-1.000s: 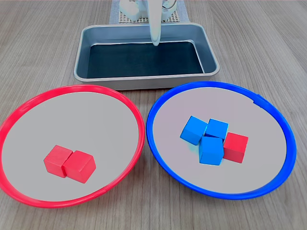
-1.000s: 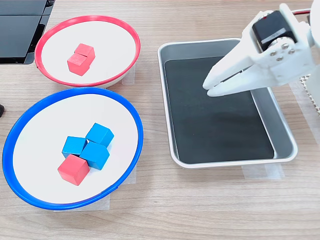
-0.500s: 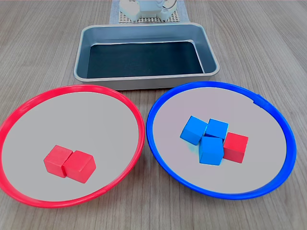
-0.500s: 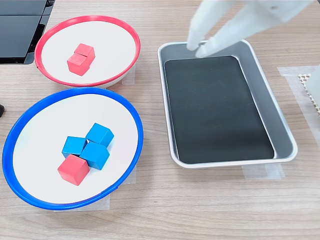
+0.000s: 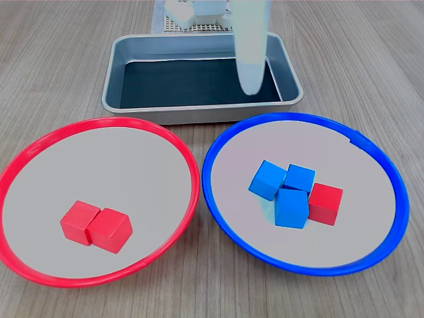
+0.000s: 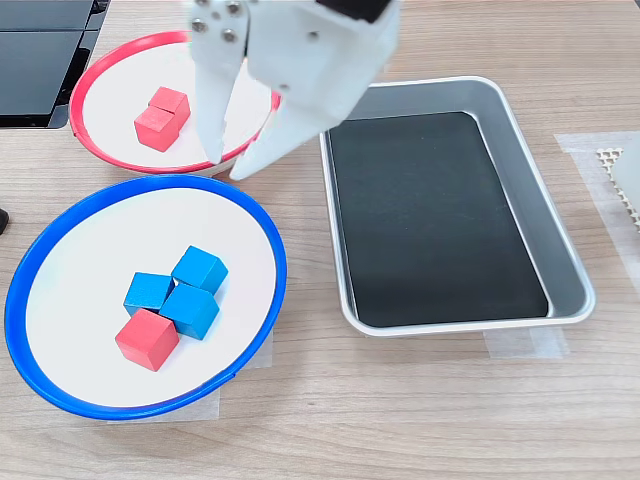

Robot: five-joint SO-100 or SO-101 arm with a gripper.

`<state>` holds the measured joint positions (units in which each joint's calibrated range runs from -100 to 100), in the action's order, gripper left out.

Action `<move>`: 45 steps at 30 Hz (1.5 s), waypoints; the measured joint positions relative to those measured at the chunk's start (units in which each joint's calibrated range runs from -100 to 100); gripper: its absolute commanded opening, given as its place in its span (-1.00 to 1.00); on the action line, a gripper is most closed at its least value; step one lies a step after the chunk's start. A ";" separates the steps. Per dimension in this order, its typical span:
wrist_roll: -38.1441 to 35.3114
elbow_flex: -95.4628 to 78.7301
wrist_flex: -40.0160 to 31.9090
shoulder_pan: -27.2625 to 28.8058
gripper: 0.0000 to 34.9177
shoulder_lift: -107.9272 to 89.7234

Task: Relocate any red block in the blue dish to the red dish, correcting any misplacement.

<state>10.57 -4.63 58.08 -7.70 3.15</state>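
The red block [image 5: 325, 204] [image 6: 147, 339] lies in the blue dish [image 5: 298, 117] [image 6: 12, 300], touching a cluster of three blue cubes [image 5: 287, 189] [image 6: 180, 290]. Two more red cubes [image 5: 96, 226] [image 6: 161, 116] sit side by side in the red dish [image 5: 112, 121] [image 6: 75, 100]. My gripper [image 6: 227, 166] [image 5: 250, 86] hangs open and empty, fingers pointing down. In the second exterior view its tips show above the gap between the two dishes, at the blue dish's upper rim. It touches no cube.
A rectangular metal tray [image 5: 199, 114] [image 6: 565, 255] with a dark bottom stands beside both dishes. A dark flat object [image 6: 40, 50] lies at the second exterior view's top left. A white mesh pad [image 6: 612, 160] holds the arm's base.
My gripper has swung from over the metal tray toward the dishes and now hangs near the blue dish's rim. Its fingers have spread apart. No cube has moved.
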 measured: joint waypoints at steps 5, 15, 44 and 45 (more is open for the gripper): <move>5.08 0.18 -2.94 -2.57 -0.97 2.98; 13.24 6.35 -6.04 -7.26 -0.95 12.02; 13.72 23.59 -2.94 -9.56 -0.20 29.24; 13.72 23.68 -2.94 -9.65 -0.21 29.41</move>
<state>24.30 19.06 55.14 -17.35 32.57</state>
